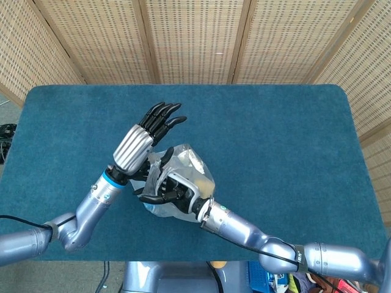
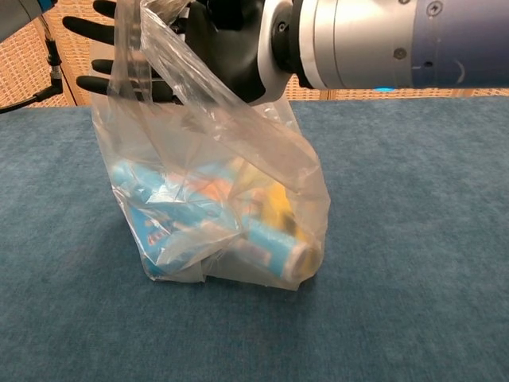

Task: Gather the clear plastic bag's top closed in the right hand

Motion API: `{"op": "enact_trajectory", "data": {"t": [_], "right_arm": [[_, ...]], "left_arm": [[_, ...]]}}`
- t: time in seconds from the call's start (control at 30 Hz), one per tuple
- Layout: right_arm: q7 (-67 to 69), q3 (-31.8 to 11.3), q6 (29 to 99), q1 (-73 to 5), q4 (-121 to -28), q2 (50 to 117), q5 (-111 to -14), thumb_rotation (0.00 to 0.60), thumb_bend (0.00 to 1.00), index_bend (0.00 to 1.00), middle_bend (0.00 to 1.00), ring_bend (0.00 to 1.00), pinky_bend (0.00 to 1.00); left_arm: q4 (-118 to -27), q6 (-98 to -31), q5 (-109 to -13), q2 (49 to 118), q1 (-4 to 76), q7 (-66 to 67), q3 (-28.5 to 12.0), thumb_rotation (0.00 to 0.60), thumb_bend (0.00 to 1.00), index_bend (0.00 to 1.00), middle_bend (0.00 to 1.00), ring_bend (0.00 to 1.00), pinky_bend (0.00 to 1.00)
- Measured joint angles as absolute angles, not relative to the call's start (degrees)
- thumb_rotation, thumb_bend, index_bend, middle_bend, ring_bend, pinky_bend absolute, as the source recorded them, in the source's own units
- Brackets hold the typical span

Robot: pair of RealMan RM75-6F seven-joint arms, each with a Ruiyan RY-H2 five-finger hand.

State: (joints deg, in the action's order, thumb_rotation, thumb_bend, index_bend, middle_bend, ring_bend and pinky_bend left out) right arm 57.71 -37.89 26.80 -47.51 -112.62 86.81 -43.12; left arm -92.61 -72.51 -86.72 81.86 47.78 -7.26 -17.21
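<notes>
The table (image 1: 287,140) carried a blue cloth that filled both views, with wicker screens (image 1: 195,36) standing along its 12 o'clock edge.

The bag (image 2: 223,207) of clear plastic stood upright on the cloth, left of table centre and toward the 6 o'clock edge in the head view. Its bottom rested flat; its top was drawn upward. Inside lay blue-and-white packets (image 2: 171,219) at the 9 o'clock side and a yellow item (image 2: 274,207) at the 3 o'clock side (labels unreadable).

The right hand (image 1: 168,188) sat at the bag's top with plastic over its dark fingers (image 2: 111,83), which were spread leftward; whether it truly gripped the film, I could not tell.

The left hand (image 1: 143,137) hovered at 11 o'clock of the bag, fingers straight and slightly apart, holding nothing.
</notes>
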Motion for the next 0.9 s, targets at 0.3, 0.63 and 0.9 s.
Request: {"op": "enact_trajectory", "data": {"t": [0.3,0.63,0.9], "right_arm": [[58.2,-39.18,27.15,-46.43,-112.41,87.75,-42.65,0.6,0.24,0.13,0.24,0.12,0.25],[58.47,-39.97,23.53,-46.13,-112.9,86.56,-41.64,0.6,0.25,0.13,0.25,0.14,0.27],[58.06,-40.24,22.87,-45.65,-112.65,86.22,-41.27,0.6,0.26,0.13,0.24,0.14,0.27]], "left_arm": [[-91.58,-72.53,-86.37,82.14,47.47,-8.49,-16.95,0.6,0.54,0.08,0.0,0.0,0.0],[-92.07,-72.29,-85.44,81.39,47.39,-8.74,-17.53,0.6,0.37,0.0,0.0,0.0,0.0],[-93.36,-72.16,-84.83,79.47,46.73,-8.31,-17.67,0.6,0.05,0.0,0.0,0.0,0.0]]}}
